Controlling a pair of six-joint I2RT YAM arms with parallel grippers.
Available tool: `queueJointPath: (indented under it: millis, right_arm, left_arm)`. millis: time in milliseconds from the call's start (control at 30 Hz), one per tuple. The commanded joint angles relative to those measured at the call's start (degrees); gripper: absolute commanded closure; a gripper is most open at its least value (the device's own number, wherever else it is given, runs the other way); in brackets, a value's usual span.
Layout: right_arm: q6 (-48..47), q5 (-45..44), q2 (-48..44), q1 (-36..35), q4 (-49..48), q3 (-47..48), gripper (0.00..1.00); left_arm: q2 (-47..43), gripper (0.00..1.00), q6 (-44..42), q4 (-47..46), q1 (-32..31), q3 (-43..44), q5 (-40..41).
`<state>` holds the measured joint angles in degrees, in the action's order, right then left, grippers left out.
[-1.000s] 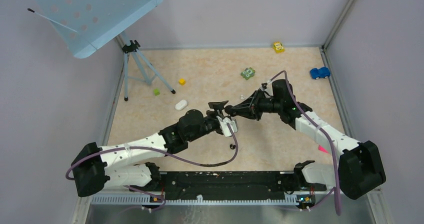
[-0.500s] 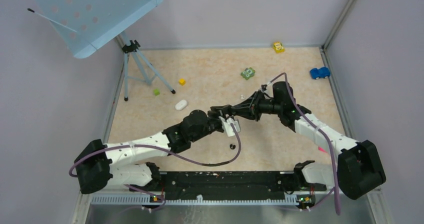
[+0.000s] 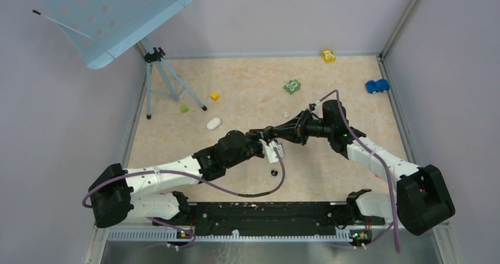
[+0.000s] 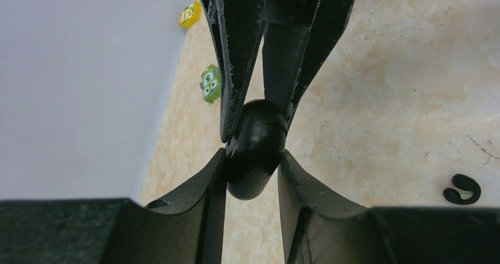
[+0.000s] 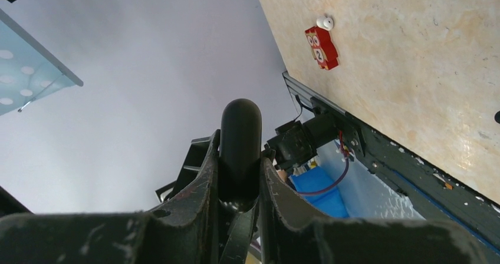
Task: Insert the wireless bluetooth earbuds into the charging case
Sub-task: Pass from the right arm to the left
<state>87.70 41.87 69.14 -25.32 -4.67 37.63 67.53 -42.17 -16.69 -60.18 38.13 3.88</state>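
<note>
Black charging case is held above the counter, right jaws clamped on one end, left jaws apparently gripping the other; black earbud lies on counter nearby; verify left hold before right releases.

The black rounded charging case is positioned at mid-table, between the left gripper and the right gripper. On the beige stone-pattern table, a tiny black earbud is located before it, a white oval capsule to its left, and a green toy block behind.
</note>
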Motion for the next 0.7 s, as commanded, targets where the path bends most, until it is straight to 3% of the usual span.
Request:
queueJointPath:
  millis: [0, 67, 200, 267, 400, 533, 667]
  right_arm:
    - [3.03, 2.69, -0.71, 0.0, -8.69, -2.01, 0.91]
    - [2.48, 2.85, -0.53, 0.1, -8.95, -1.7, 0.73]
    - [0.94, 2.27, -1.07, 0.31, -7.45, -0.49, 0.46]
    - [0.6, 2.75, -1.07, 0.76, -7.41, -0.24, 0.37]
    - [-1.36, 6.28, -1.31, 3.95, -6.1, 0.56, 0.34]
    - [-8.43, 6.69, -3.77, 9.36, 3.31, 2.84, 0.33]
    - [-19.4, 3.77, -5.44, 12.3, 15.68, 7.16, 0.33]
  left_arm:
    - [-1.05, 0.92, 1.88, -1.38, 0.05, 1.41, 0.15]
    - [-1.42, 1.0, 2.52, -0.31, 0.03, 1.82, -0.32]
    - [-3.06, 1.0, 6.77, 2.37, 0.05, 2.42, -1.56]
    - [-3.65, 1.0, 7.0, 3.95, 0.05, 2.3, -2.4]
    - [-3.96, 1.0, 11.35, 7.43, 0.1, 4.18, -0.63]
    - [-3.36, 1.0, 15.89, 10.77, 0.6, 6.65, 1.48]
    - [-0.41, 1.0, 24.48, 20.92, 4.45, 14.35, -5.56]
